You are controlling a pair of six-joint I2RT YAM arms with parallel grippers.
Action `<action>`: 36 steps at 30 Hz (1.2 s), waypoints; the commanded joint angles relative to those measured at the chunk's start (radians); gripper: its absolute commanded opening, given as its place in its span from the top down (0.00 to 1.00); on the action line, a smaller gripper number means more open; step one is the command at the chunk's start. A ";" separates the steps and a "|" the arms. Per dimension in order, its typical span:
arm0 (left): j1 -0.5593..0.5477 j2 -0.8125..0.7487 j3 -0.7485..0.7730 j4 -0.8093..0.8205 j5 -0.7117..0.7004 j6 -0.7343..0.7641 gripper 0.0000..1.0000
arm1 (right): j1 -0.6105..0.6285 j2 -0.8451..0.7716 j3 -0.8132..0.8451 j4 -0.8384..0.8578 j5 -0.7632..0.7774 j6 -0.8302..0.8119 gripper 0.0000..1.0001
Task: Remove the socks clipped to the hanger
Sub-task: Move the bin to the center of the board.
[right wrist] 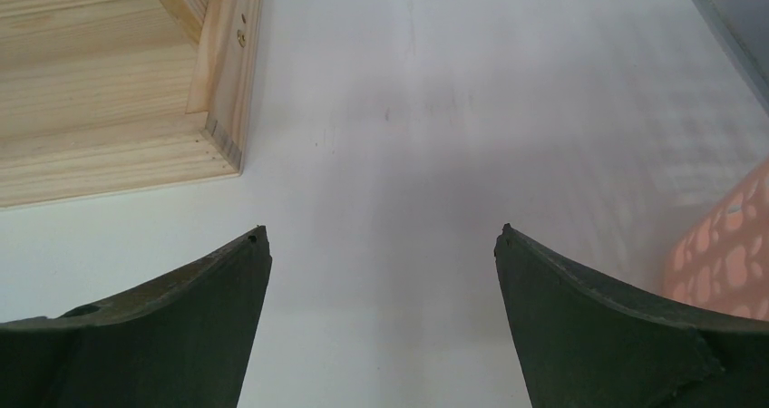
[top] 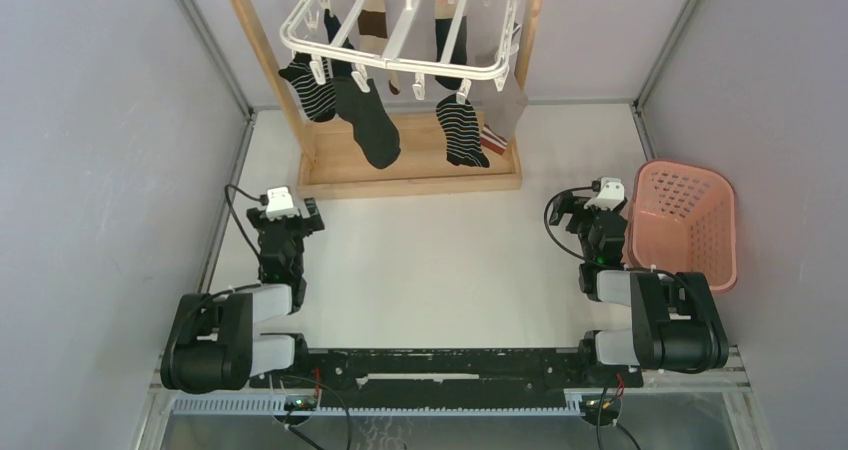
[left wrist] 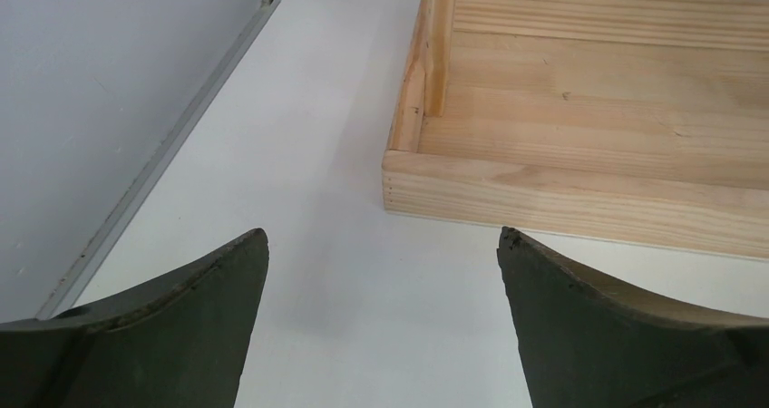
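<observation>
Bright, even light (soft shadows), sharp focus

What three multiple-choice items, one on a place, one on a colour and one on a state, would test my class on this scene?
1. On which side of the table does the basket stand? A. left B. middle C. right
2. What colour is the hanger? A. blue B. white C. black
3. How do the left hand and right hand stand? A. open, empty B. shut, empty C. gripping something

Key: 1 C, it sits beside the right arm; 2 B, its frame is white; 3 A, each wrist view shows spread fingers with only table between.
</observation>
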 commanded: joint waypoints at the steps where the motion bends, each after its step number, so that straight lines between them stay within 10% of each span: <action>1: 0.007 -0.043 -0.013 0.064 0.006 0.011 0.00 | 0.002 -0.002 0.023 0.026 -0.006 -0.008 0.00; 20: -0.155 -0.642 0.095 -0.557 -0.029 0.021 0.00 | 0.103 -0.472 0.051 -0.332 -0.005 -0.052 0.00; 36: -0.351 -0.617 0.345 -0.785 0.207 -0.314 0.00 | 0.222 -0.790 0.414 -1.023 0.023 0.285 0.00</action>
